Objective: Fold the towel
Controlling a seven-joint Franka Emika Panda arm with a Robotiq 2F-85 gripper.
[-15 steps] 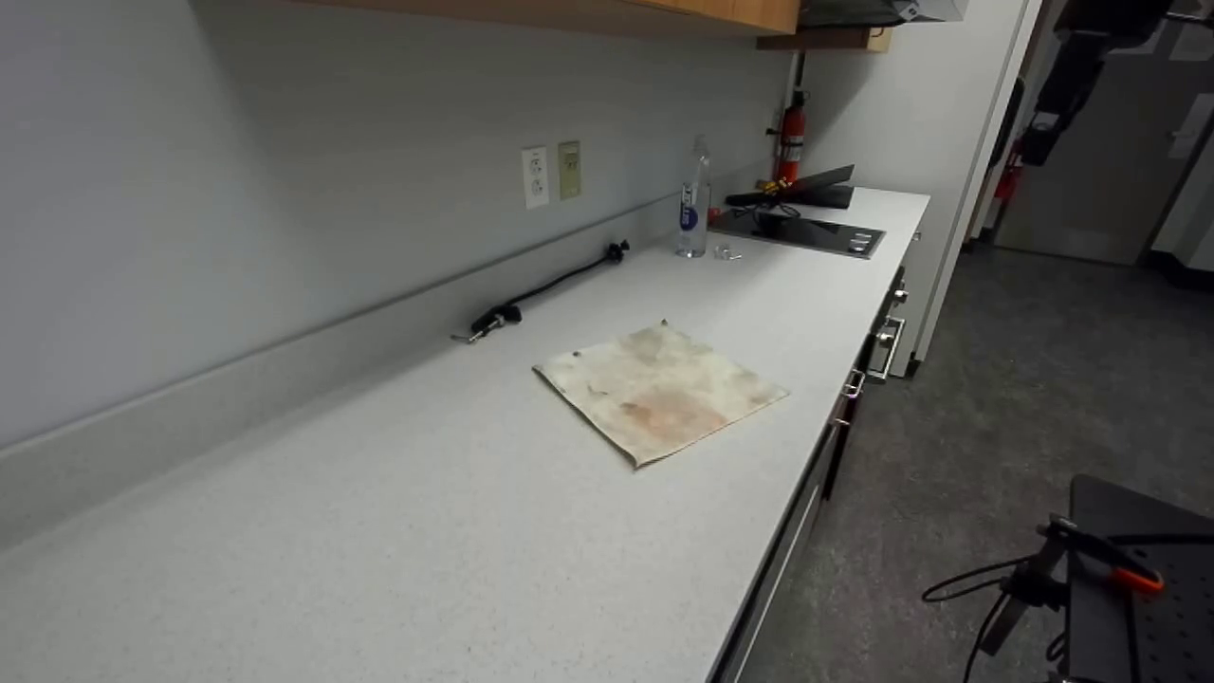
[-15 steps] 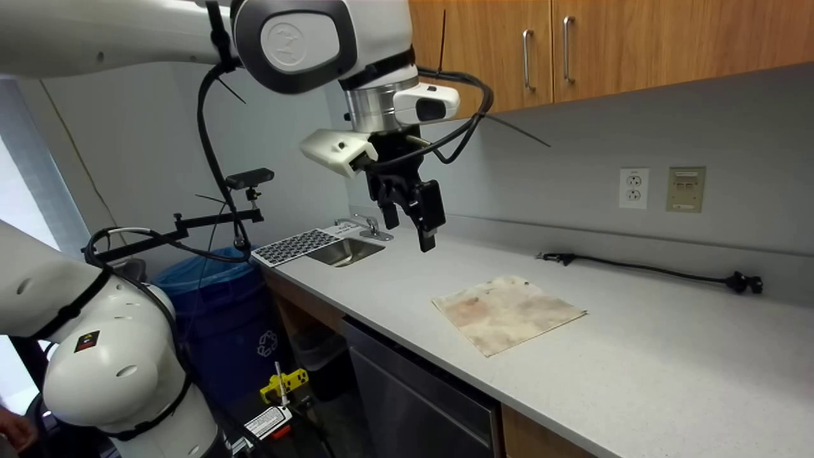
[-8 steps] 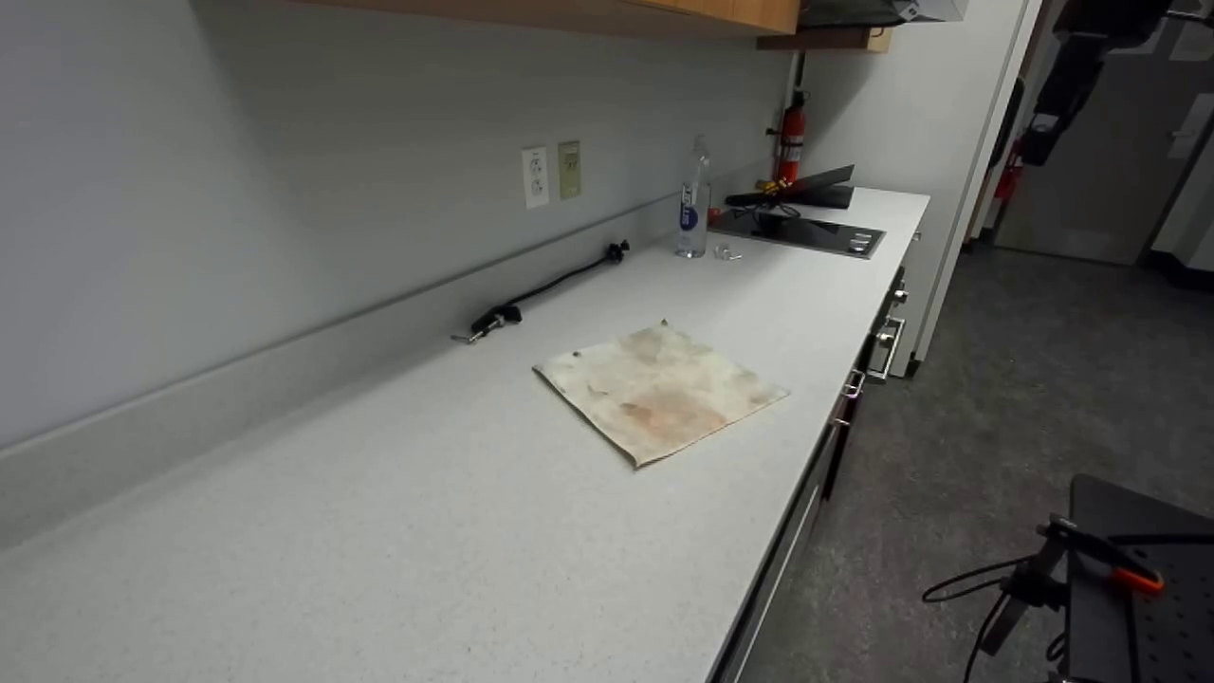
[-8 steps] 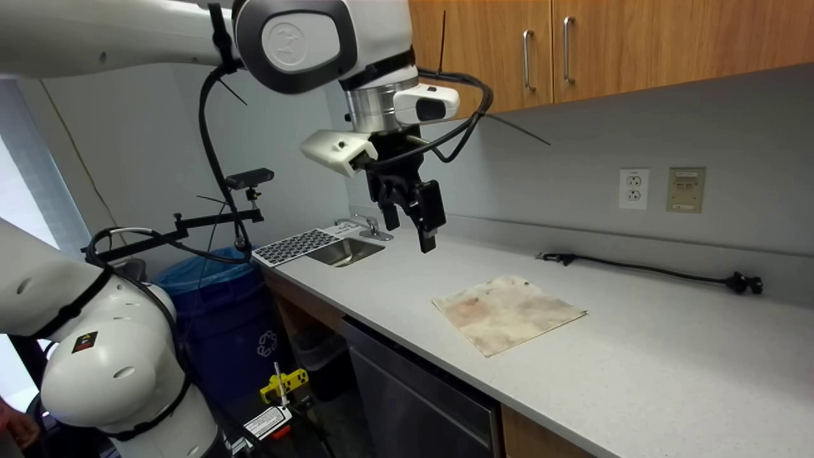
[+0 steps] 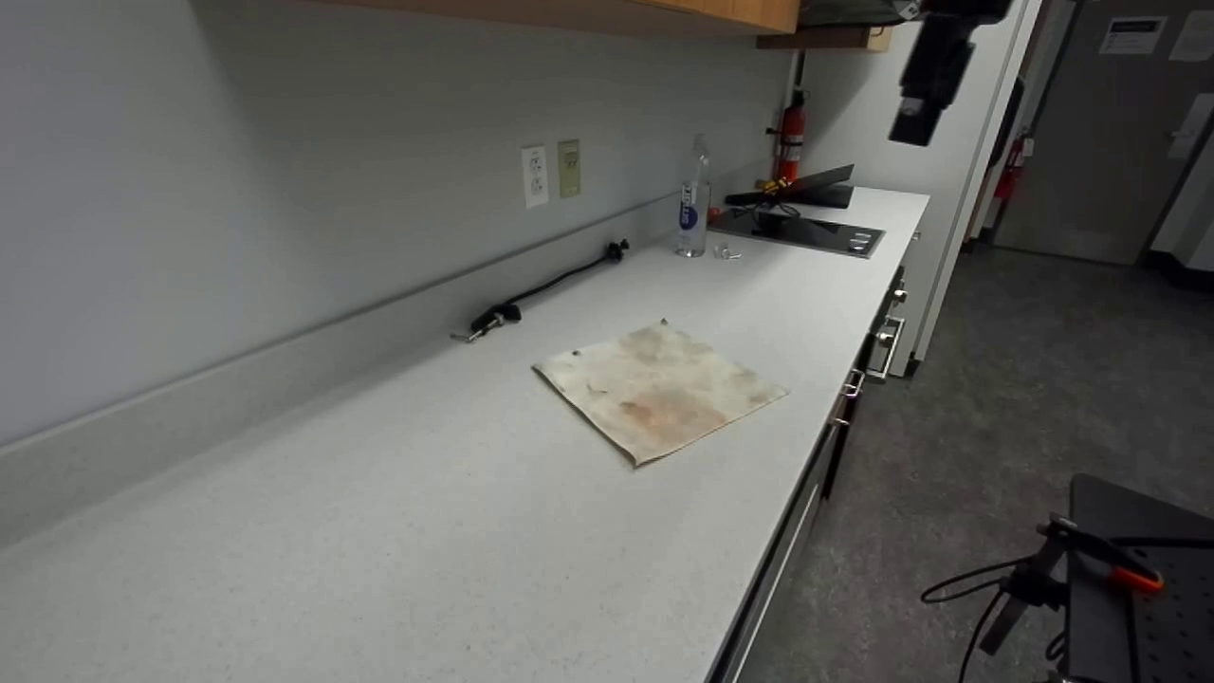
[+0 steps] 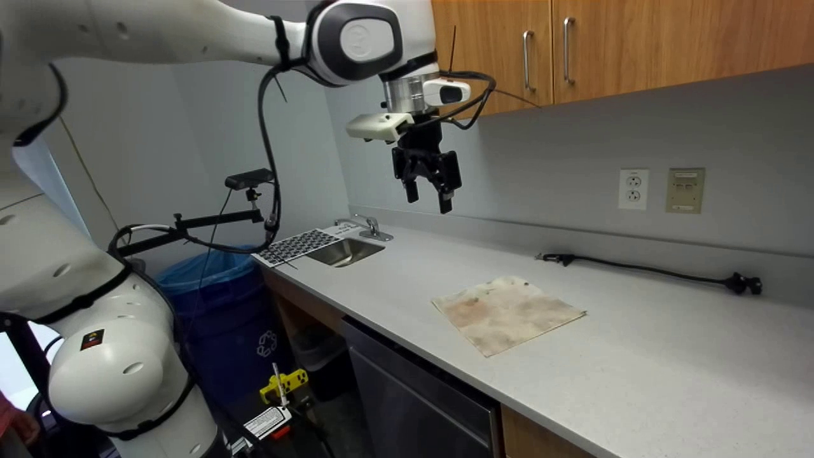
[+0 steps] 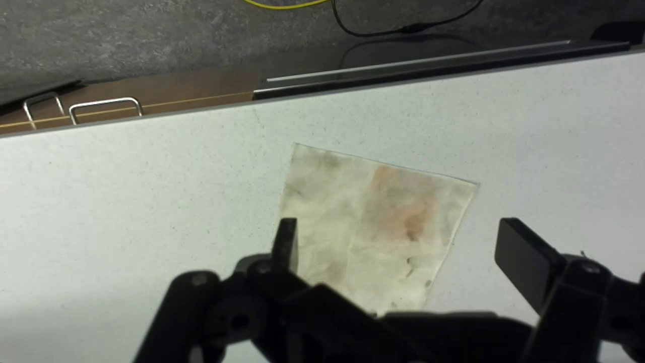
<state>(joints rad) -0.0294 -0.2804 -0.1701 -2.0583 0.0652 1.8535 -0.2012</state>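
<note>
Towel (image 6: 509, 315): lying flat on the surface (image 6: 668, 381), pretty grubby, pinkish stain and all
Jaws: spread wide apart, hanging well above the surface
Bottle (image 5: 690, 220): standing upright near the cooktop (image 5: 801, 233)

A long pale desk (image 6: 661, 388), its surface finely speckled, runs beside a grey wall (image 6: 750, 127) in both exterior views, bounded there by a low backsplash (image 6: 509, 236). In an exterior view, wooden cabinets (image 6: 668, 44) with vertical metal handles (image 6: 565, 51) hang above; a steel sink (image 6: 346, 252) lies at the far left, and a dark-fronted appliance (image 6: 416, 394) sits beneath the near edge. In an exterior view, a black cooktop (image 5: 820, 234) lies near the desk's far end, and mottled grey floor (image 5: 996, 398) extends along the right to a grey door (image 5: 1100, 171). Beneath the cabinets the wall lies in soft shadow; bright light (image 6: 14, 372) shows at the left.
</note>
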